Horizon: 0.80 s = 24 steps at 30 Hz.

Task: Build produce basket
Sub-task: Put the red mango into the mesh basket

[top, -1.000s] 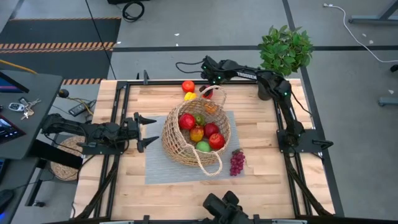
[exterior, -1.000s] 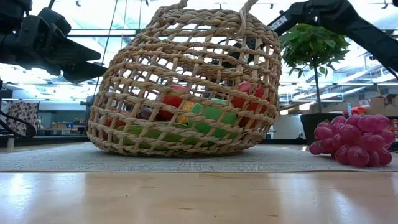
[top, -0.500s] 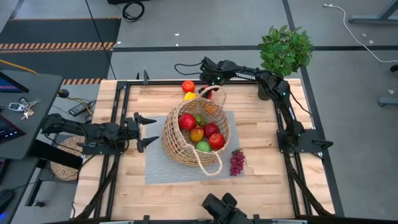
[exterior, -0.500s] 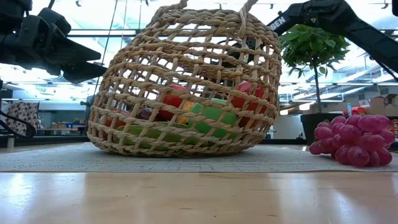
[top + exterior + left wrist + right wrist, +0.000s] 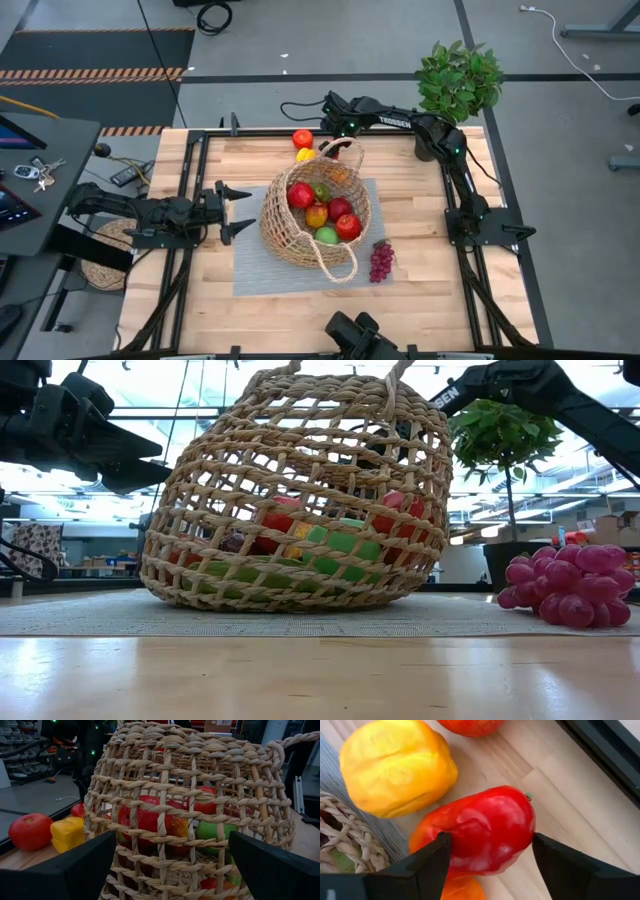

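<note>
The woven basket (image 5: 315,222) stands on a grey mat (image 5: 250,270), with several fruits inside. Just beyond its far rim a red piece of produce (image 5: 485,830) lies on the wood, with my right gripper (image 5: 487,852) closing around it. A yellow piece (image 5: 395,767) and another red piece (image 5: 302,138) lie beside it. Purple grapes (image 5: 381,262) rest on the table right of the basket. My left gripper (image 5: 240,211) waits open, left of the basket. My right gripper has the red piece between its two fingers, not yet pinched, one finger (image 5: 427,865) at one flank (image 5: 457,837) and the other at the opposite flank, below the green stem. The fingers slant down from the far side. The piece lies on the wooden table.
A potted green plant (image 5: 458,80) stands at the far right corner. The basket's looped handle (image 5: 340,150) rises close to my right gripper. Bare wood lies along the near edge (image 5: 300,310). An orange piece (image 5: 465,890) shows beneath the red one.
</note>
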### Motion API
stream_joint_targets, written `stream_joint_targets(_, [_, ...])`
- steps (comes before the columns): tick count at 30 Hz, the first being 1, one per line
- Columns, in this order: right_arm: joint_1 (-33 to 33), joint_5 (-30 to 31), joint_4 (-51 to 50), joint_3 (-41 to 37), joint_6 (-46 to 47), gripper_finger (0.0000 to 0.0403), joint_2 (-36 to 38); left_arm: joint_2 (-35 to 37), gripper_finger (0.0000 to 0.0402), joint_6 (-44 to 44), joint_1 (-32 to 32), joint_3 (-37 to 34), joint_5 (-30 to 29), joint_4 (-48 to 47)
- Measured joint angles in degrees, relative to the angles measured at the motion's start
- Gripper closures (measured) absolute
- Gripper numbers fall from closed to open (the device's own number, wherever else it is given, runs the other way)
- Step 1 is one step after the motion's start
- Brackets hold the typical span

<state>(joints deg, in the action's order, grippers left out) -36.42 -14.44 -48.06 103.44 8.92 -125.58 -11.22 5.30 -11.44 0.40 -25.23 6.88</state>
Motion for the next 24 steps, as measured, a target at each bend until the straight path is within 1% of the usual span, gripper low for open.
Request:
stream_joint_targets(4, [0.0,-0.09,-0.39,-0.11,-0.14,0.0143,0.82,0.0,0.0008,0.0,-0.01,0.0,0.0,0.02])
stream_joint_targets(8, [0.06,-0.09,-0.74,-0.15,-0.26,0.0159,3.37,0.0,0.0008,0.0,-0.02,0.0,0.0,0.0])
stream_joint_targets(15, [0.97,-0.15,-2.08,-0.13,-1.65,0.0176,7.53,0.0,0.0008,0.0,-0.01,0.0,-0.02,0.02])
stream_joint_targets(19, [1.8,-0.16,-2.96,-0.09,-3.51,0.018,8.13,0.0,0.0008,-0.02,-0.01,0.0,0.0,0.0])
stream_joint_targets(21, [2.16,0.99,-2.57,-0.09,-6.03,0.0179,8.13,0.0,0.0008,0.0,-0.02,0.0,0.0,0.01])
stream_joint_targets(24, [2.75,4.98,-1.35,-0.07,-10.99,0.0168,7.73,0.0,0.0008,0.0,0.0,0.0,0.0,0.02])
